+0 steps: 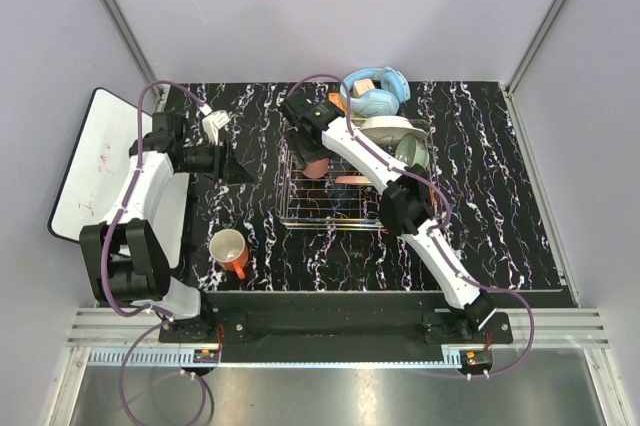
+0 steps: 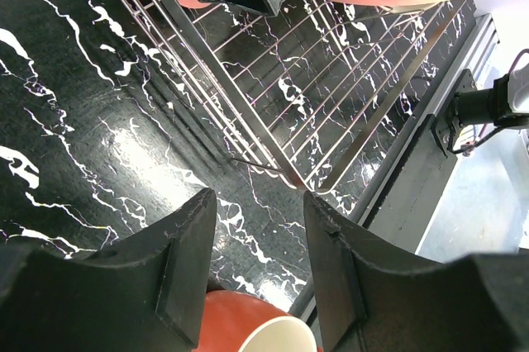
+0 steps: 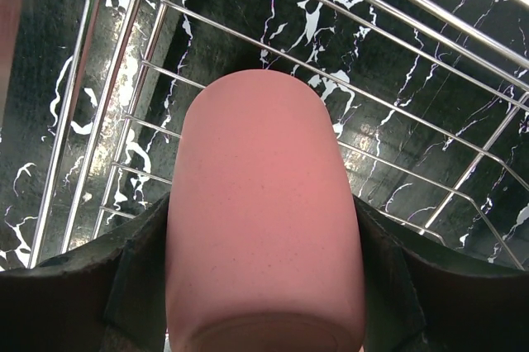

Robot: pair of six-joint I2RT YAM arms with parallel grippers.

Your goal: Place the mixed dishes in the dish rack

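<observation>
The salmon-pink cup (image 3: 260, 162) lies lengthwise between my right gripper's (image 3: 264, 232) fingers, which are shut on its sides. It hangs over the left end of the silver wire dish rack (image 1: 335, 208), where the right gripper (image 1: 312, 151) reaches in from above. A pink-rimmed plate (image 1: 350, 179) lies in the rack. My left gripper (image 1: 243, 171) stands open and holds nothing, just left of the rack. The cream mug with the orange handle (image 1: 230, 251) stands on the table nearer the arm bases. In the left wrist view the mug (image 2: 264, 331) shows below the open left gripper (image 2: 260, 203).
Light blue headphones (image 1: 375, 91) lie at the back behind the rack. A cream-white bowl (image 1: 390, 129) and a pale green bowl (image 1: 412, 151) sit at the rack's far right. A white board with red marks (image 1: 85, 161) lies off the table's left edge.
</observation>
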